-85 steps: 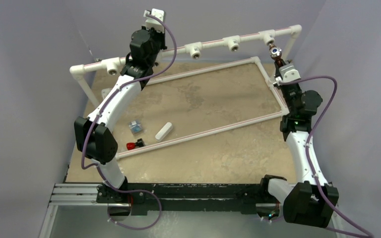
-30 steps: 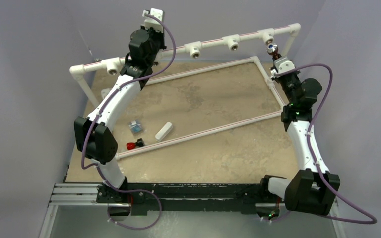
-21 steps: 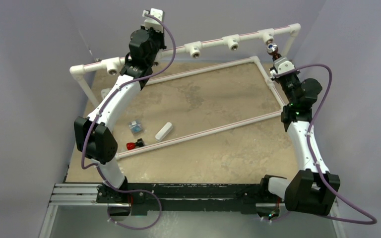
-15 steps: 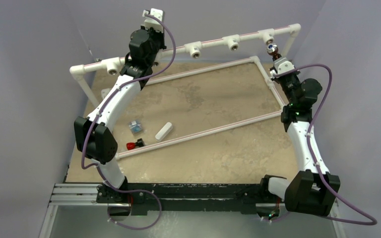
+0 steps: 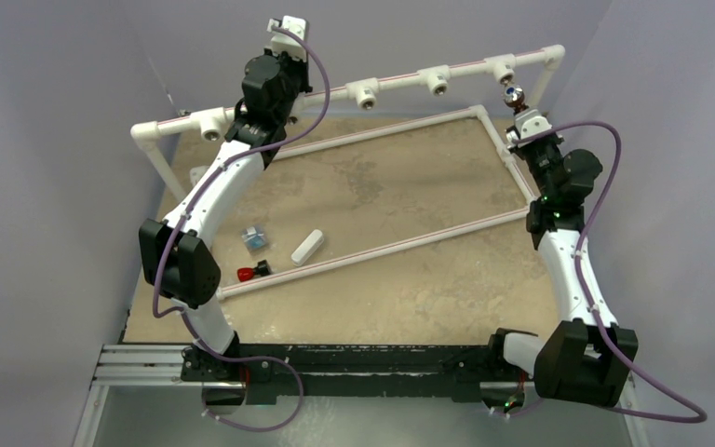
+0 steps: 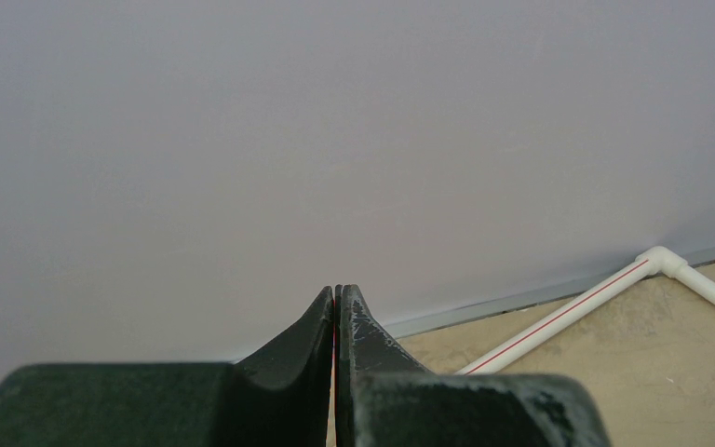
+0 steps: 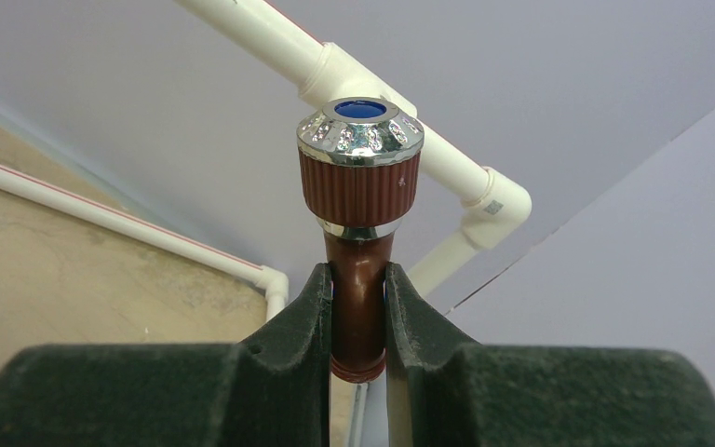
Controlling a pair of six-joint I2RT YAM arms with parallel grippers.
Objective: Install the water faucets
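1. Stem of the water faucet (image 7: 360, 186), smooth and reddish-brown, sat pinched in the right end effector (image 7: 358, 279), black fingers clenched around it.
2. Its ribbed knob stood upright, with a faceted chrome cap and a blue centre.
3. It hung near the far-right tee fitting (image 5: 501, 68) on the raised white pipe (image 7: 270, 37).
4. The left end effector (image 6: 337, 303) was clenched on nothing.
5. A second faucet (image 5: 252, 272), red-knobbed, lay on the mottled tan worktop (image 5: 382, 205) near a white oblong block (image 5: 306, 247).

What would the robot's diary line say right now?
right gripper: shut on reddish-brown metal faucet near white plastic pipe tee | left gripper: shut, empty
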